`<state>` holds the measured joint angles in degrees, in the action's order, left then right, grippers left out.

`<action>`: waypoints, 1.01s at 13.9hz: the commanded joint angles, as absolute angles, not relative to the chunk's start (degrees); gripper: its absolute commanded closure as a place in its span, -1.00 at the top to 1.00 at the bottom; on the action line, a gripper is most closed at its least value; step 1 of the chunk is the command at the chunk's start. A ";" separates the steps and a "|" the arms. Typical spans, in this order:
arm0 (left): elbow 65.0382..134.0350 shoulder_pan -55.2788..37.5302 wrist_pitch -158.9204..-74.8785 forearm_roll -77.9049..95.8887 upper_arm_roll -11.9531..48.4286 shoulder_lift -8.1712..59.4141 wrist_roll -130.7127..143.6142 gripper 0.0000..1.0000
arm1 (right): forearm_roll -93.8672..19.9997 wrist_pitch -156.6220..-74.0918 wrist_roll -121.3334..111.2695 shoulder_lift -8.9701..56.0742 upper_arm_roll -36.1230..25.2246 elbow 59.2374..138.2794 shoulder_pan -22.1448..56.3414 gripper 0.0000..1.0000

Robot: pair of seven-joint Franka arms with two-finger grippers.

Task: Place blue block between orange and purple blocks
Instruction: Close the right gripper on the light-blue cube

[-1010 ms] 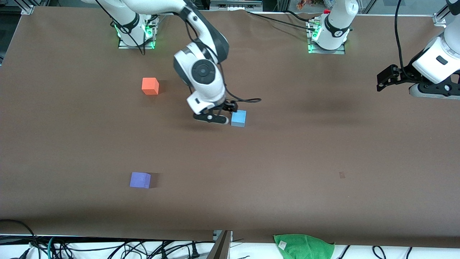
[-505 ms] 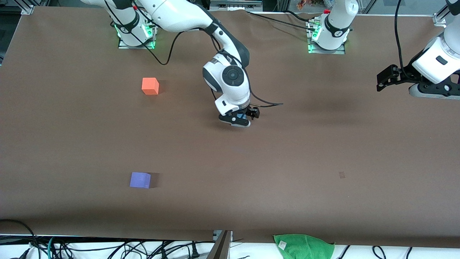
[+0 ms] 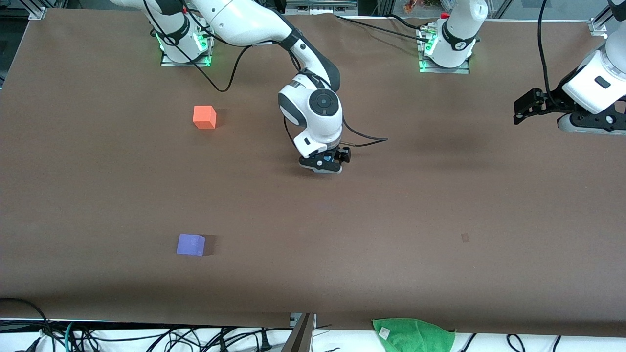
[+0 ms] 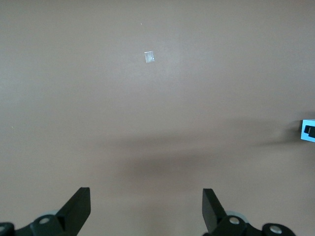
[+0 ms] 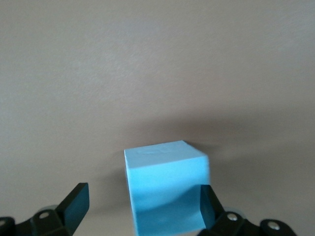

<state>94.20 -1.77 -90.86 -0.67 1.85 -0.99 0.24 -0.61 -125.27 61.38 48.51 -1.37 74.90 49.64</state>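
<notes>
- Right gripper (image 3: 326, 163) is low at mid-table, still above the blue block (image 5: 165, 189); fingers (image 5: 74, 202) are spread, not yet down around the cube, with a gap visible on at least one side, so not clamped yet.
- Blue block sits on the table (image 3: 440, 205) below those fingers, mostly hidden under the gripper in the front view.
- Orange block (image 3: 204, 117) lies well apart from the gripper, toward the right arm's end of the table and farther from the front camera.
- Purple block (image 3: 190, 244) is also well apart, toward the same end but nearer the front camera.
- Left gripper (image 3: 530, 105) waits in the air at the left arm's end of the table, fingers spread and holding nothing.
- Progress, as I judge it: early. The approach is nearly done; closing, lifting, carrying and setting down in the gap between orange and purple are all left.
</notes>
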 commanded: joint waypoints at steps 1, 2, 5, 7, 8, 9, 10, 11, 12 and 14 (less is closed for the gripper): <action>94.04 -1.93 -90.97 -0.79 1.49 -1.32 -0.53 1.00 | 0.26 -120.24 61.17 48.69 -1.49 70.93 49.57 0.99; 94.13 -1.93 -90.97 -0.79 1.49 -1.32 -0.53 1.00 | 0.35 -120.41 61.61 48.87 -1.49 71.10 49.66 0.99; 94.13 -1.93 -90.97 -0.79 1.41 -1.32 -0.53 1.00 | 1.75 -121.28 62.14 49.57 -1.41 71.89 50.18 0.99; 94.13 -1.93 -90.97 -0.79 1.32 -1.32 -0.53 1.00 | 1.93 -123.30 62.40 49.83 -1.41 72.86 50.27 0.99; 94.13 -1.93 -90.97 -0.79 1.32 -1.32 -0.53 1.00 | 1.93 -124.18 62.49 50.36 -1.41 72.86 50.53 0.99; 94.04 -1.93 -90.97 -0.79 1.32 -1.32 -0.53 1.00 | 1.93 -124.71 62.58 50.97 -1.41 72.95 50.80 0.99; 94.04 -1.93 -90.97 -0.79 1.32 -1.32 -0.53 1.00 | 2.02 -125.15 62.58 51.41 -1.49 72.95 51.15 0.99; 94.04 -1.93 -90.97 -0.79 1.32 -1.32 -0.53 1.00 | 2.02 -125.33 62.58 51.68 -1.49 72.95 51.33 0.97; 94.04 -1.93 -90.97 -0.79 1.32 -1.32 -0.53 1.00 | 2.02 -125.25 62.49 51.59 -1.41 72.95 51.33 0.83; 94.04 -1.93 -90.97 -0.79 1.32 -1.32 -0.53 1.00 | 2.02 -125.16 61.53 51.42 -1.49 72.95 50.98 0.07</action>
<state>94.20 -1.77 -90.86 -0.67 1.60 -0.99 0.24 0.89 -124.88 61.41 51.87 -1.49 72.81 51.11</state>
